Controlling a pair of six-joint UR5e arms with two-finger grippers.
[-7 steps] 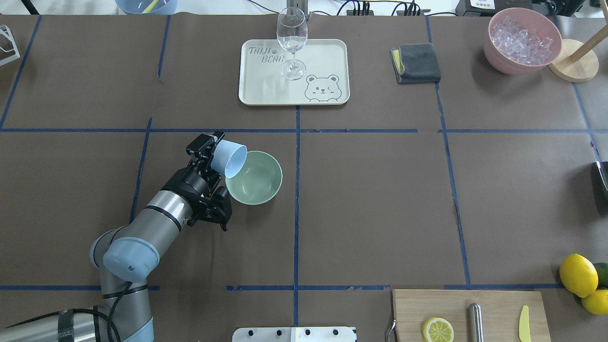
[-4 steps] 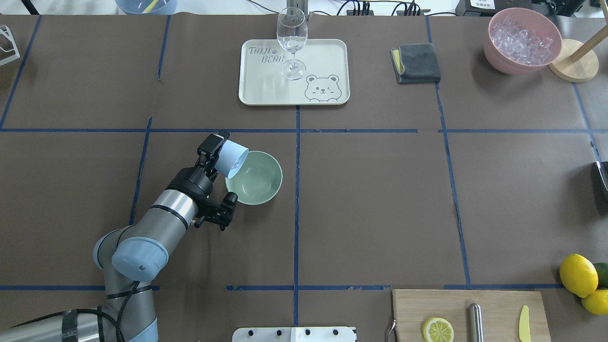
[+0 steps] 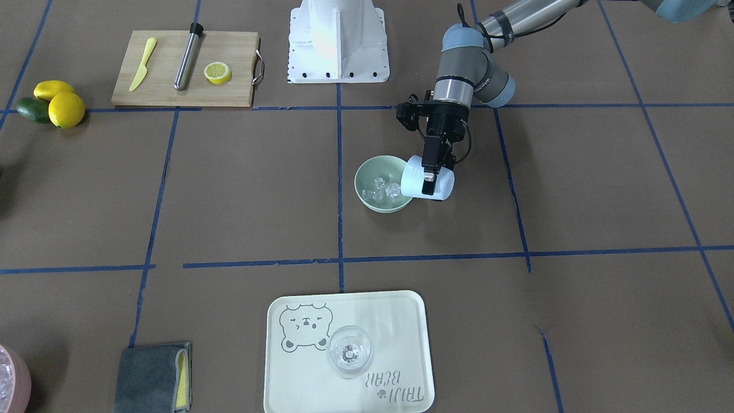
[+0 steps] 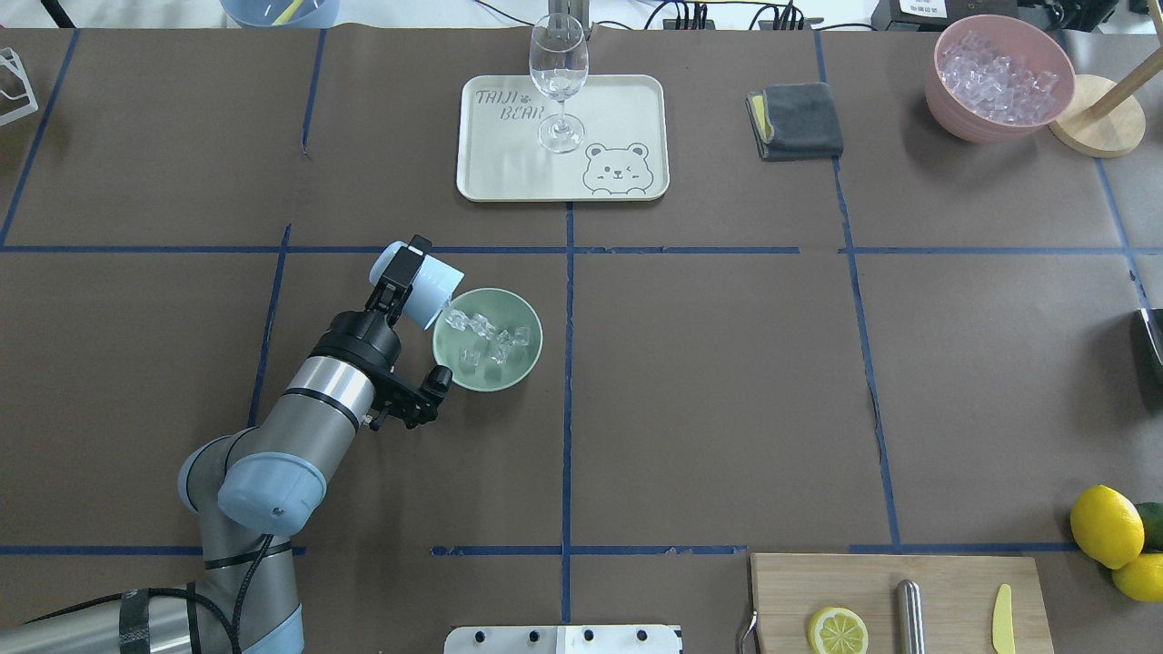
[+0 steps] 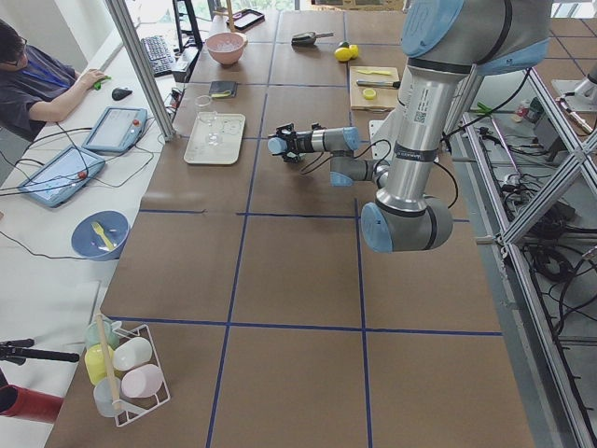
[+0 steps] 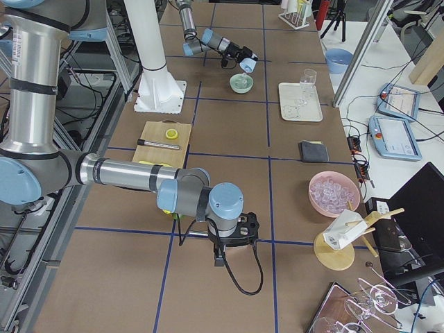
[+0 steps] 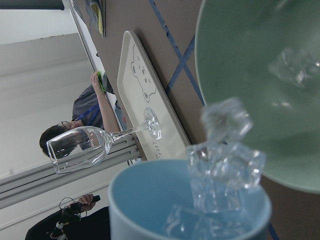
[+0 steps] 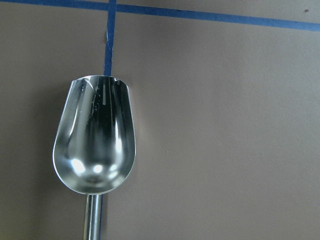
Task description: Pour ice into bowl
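My left gripper (image 4: 409,268) is shut on a pale blue cup (image 4: 434,292), which lies tipped on its side with its mouth over the far-left rim of the mint-green bowl (image 4: 522,359). Several clear ice cubes (image 4: 482,331) lie inside the bowl, and more ice (image 7: 225,165) is sliding out of the cup's mouth in the left wrist view. The front view shows the cup (image 3: 412,182) against the bowl's rim (image 3: 364,175). My right gripper (image 6: 232,232) hovers low over the table far from the bowl; I cannot tell whether it is open or shut.
A metal scoop (image 8: 95,145) lies on the table under the right wrist. A tray (image 4: 636,100) with a wine glass (image 4: 558,68) stands at the back, with a grey cloth (image 4: 795,120) and a pink container of ice (image 4: 998,77) further right. A cutting board (image 4: 945,581) and lemons (image 4: 1106,525) are near front right.
The left wrist has rolled the cup further over. Ice has spilled from it into the bowl, which was empty in the earlier frames.
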